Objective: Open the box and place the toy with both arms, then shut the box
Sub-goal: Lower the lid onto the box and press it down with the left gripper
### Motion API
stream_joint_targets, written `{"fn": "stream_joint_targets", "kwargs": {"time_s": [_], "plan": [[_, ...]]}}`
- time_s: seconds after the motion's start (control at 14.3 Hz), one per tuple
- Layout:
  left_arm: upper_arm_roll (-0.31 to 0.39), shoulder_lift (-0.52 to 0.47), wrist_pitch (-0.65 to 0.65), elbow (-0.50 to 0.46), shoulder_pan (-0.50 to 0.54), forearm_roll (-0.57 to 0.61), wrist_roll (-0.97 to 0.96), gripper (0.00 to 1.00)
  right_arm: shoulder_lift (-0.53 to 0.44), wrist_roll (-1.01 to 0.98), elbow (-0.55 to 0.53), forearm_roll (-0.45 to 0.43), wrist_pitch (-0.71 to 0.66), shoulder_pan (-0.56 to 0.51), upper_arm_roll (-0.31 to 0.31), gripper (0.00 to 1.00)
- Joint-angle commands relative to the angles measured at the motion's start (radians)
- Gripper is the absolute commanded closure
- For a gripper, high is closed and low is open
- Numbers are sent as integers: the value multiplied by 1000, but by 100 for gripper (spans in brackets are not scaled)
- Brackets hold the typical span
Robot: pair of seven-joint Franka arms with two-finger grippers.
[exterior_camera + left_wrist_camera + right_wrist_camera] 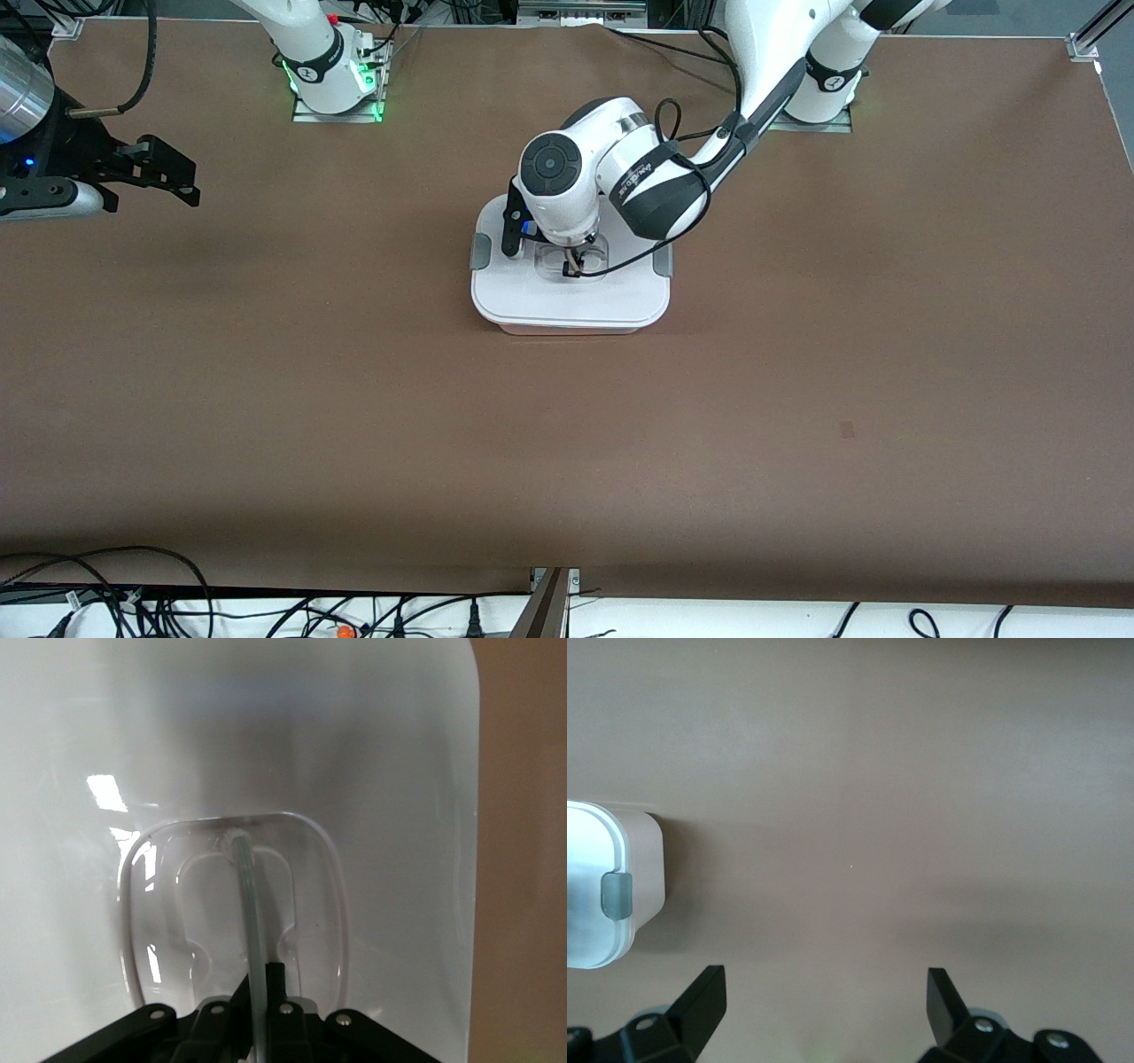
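The box (567, 301) stands mid-table with its flat white lid (266, 726) on, grey clips (479, 252) at both ends. My left gripper (574, 266) points straight down over the lid's middle. Its fingers (276, 979) are shut on the thin bar of the clear handle (251, 904). My right gripper (182, 177) hangs open and empty over bare table toward the right arm's end, apart from the box. In the right wrist view, one box corner (642, 877) with a grey clip (617, 895) shows off to the side of the right gripper (827, 983). The toy is out of view.
The brown table (354, 399) stretches wide around the box. Cables (133, 602) run along the edge nearest the front camera. Both arm bases (332, 80) stand at the edge farthest from that camera. A small dark mark (848, 430) lies on the tabletop.
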Motion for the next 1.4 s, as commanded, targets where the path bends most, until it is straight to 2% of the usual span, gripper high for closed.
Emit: {"fn": "stream_joint_targets", "kwargs": {"time_s": [0.0, 0.77, 1.33], "plan": [[5, -13, -35, -29, -3, 36, 24, 100, -14, 14, 1, -2, -5, 2, -3, 0], [4, -30, -40, -30, 23, 22, 46, 100, -11, 15, 1, 1, -2, 1, -11, 0], [4, -18, -28, -37, -11, 30, 24, 100, -12, 15, 1, 1, -2, 1, -9, 0]]}}
